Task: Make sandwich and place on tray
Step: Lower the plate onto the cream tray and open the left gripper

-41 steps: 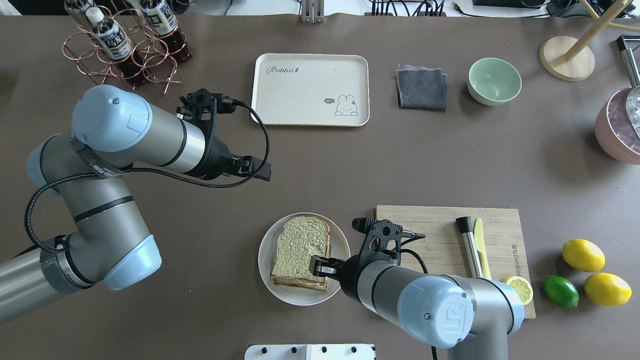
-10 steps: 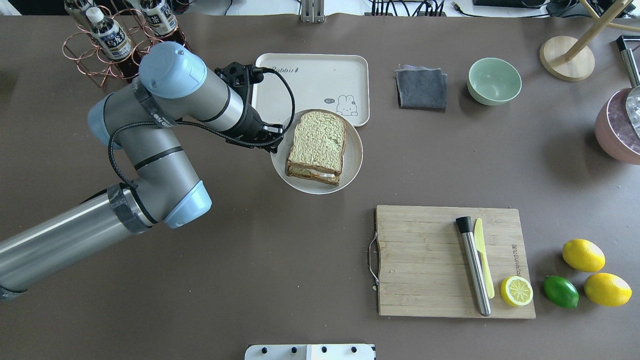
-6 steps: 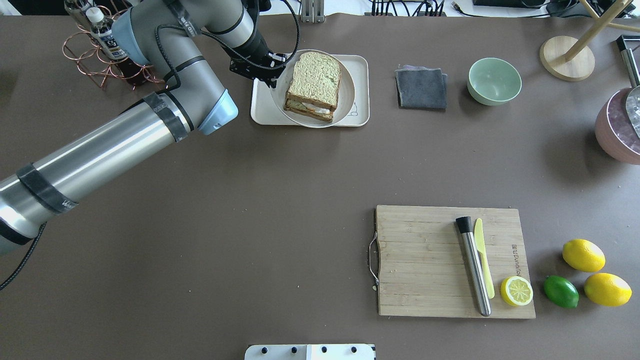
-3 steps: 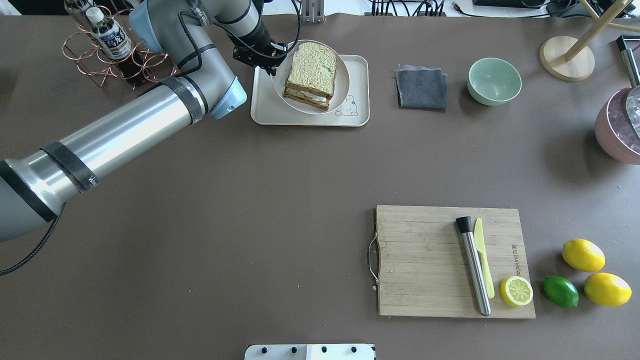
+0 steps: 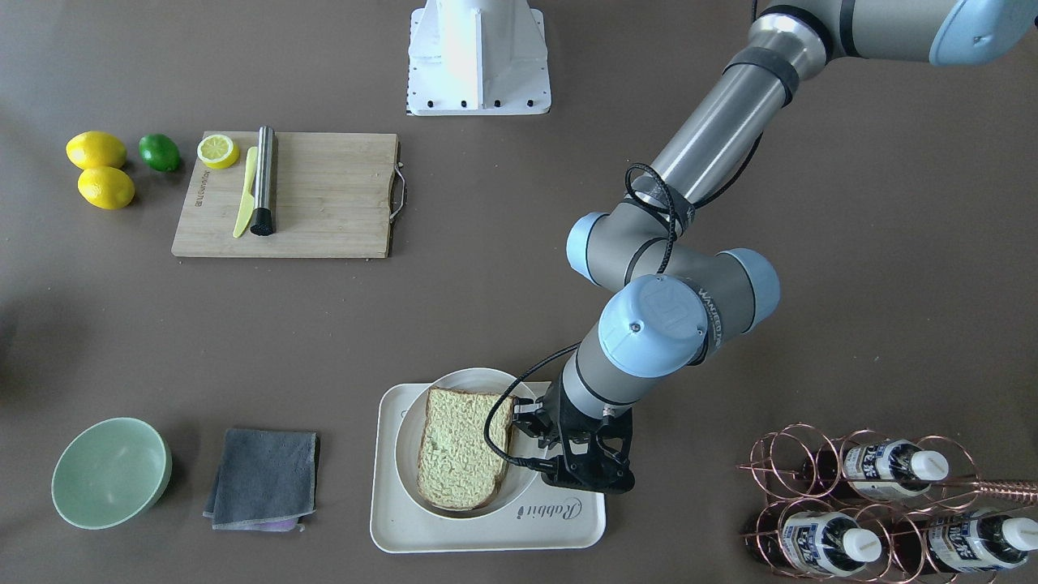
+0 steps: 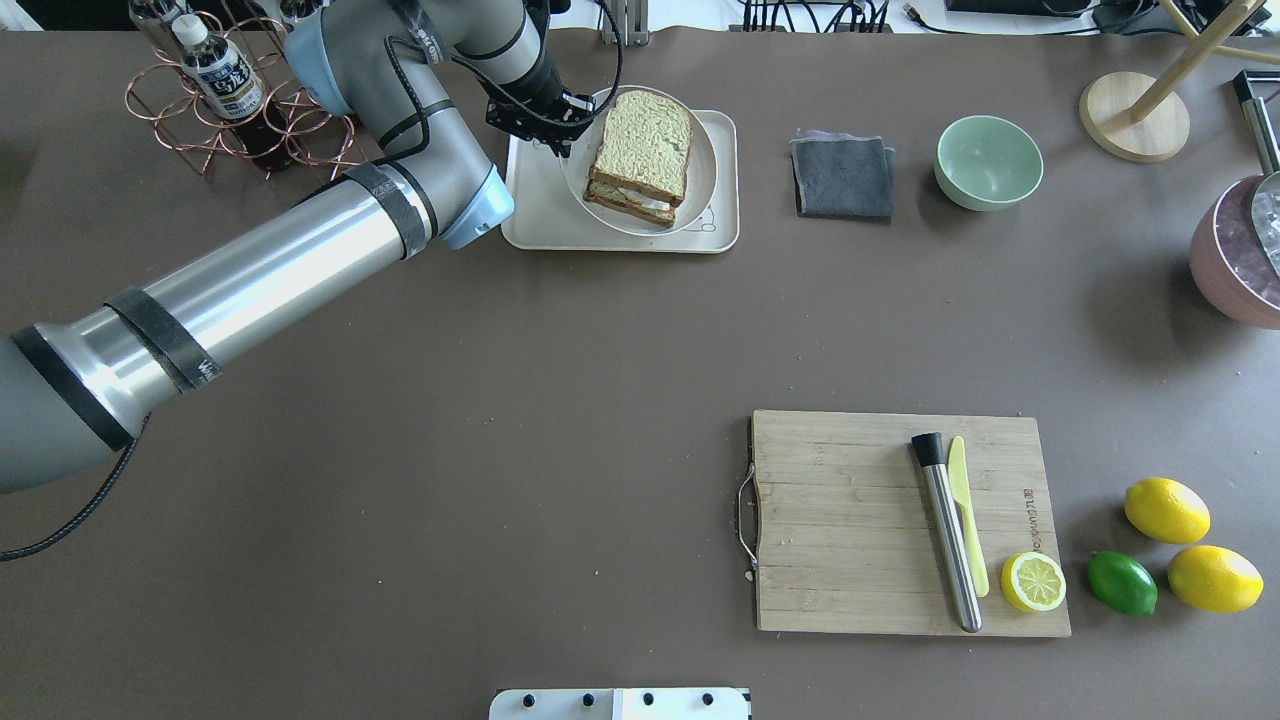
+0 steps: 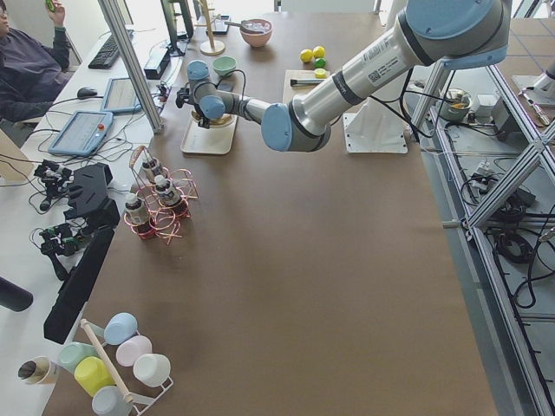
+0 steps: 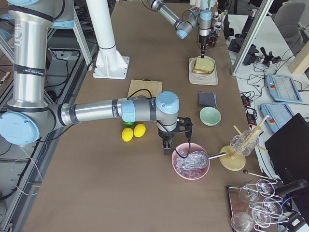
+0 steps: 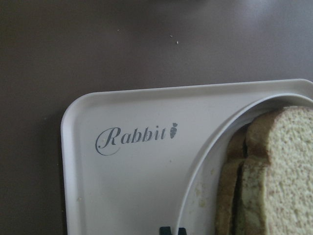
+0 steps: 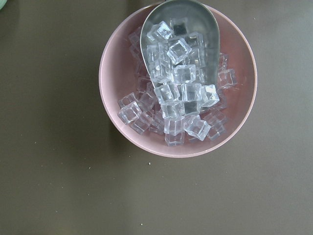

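Since the moment before, the left gripper [image 6: 566, 132] has carried the white round dish [image 6: 705, 168] a little further toward the robot's right over the tray [image 6: 532, 214], so the dish now covers most of the small drawing in the tray's near right corner. The gripper's fingers are closed on the dish's left rim, and the wrist points steeply down. The sandwich [image 6: 642, 148] sits in the dish: two green-beige bread slices with dark crust, and a strip of white egg showing between them at the near edge. The dish lies within the tray's outline except at the far side, where its rim overlaps the tray's edge in the overhead view. Whether its base touches the tray I cannot tell. The left wrist view shows the "Rabbit" script on bare tray just beside the dish rim.

To the right of the tray lie a folded grey cloth [image 6: 843, 177] and a pale green bowl [image 6: 988, 162]. A copper wire bottle rack [image 6: 235, 110] stands to the tray's left.

The right gripper [image 8: 166, 148] hangs just beside a pink bowl [image 10: 113, 93] of ice cubes with a metal scoop [image 10: 193, 13] in it. I cannot tell how far it is open.
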Action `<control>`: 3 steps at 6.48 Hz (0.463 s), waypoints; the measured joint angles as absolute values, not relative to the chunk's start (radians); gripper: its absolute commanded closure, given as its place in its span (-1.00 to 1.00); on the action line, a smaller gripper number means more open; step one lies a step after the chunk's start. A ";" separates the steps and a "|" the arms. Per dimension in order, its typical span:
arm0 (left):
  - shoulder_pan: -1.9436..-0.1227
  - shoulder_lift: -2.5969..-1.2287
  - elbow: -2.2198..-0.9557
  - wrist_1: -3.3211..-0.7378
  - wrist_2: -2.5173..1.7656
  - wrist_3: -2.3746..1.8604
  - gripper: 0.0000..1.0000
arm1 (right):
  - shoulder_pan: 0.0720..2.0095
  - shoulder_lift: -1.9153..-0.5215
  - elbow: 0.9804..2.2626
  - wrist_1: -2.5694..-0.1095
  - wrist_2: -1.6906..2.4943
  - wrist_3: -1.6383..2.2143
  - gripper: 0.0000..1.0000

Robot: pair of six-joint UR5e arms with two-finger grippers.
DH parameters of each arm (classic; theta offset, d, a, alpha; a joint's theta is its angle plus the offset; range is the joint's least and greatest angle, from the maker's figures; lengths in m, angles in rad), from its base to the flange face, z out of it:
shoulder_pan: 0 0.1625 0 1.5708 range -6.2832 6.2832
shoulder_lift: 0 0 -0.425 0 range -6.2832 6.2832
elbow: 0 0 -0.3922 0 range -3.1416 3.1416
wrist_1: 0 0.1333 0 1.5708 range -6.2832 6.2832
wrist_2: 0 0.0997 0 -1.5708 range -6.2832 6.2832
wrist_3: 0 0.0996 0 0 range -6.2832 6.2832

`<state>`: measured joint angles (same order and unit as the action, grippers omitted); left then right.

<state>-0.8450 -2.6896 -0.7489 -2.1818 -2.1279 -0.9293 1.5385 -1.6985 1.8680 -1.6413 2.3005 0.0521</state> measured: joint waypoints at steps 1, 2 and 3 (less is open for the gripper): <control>-0.836 -2.690 -0.749 -2.185 -2.104 -0.931 1.00 | 1.539 -1.700 1.867 -1.641 2.300 0.052 -1.00; -0.832 -2.689 -0.749 -2.186 -2.093 -0.932 1.00 | 1.539 -1.700 1.864 -1.641 2.300 0.052 -1.00; -0.831 -2.688 -0.748 -2.186 -2.088 -0.933 0.57 | 1.539 -1.699 1.859 -1.640 2.300 0.053 -1.00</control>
<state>-0.8314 -2.6879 -0.7479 -2.1860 -2.0876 -0.9326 1.5386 -1.6995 1.8592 -1.6403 2.3000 0.0526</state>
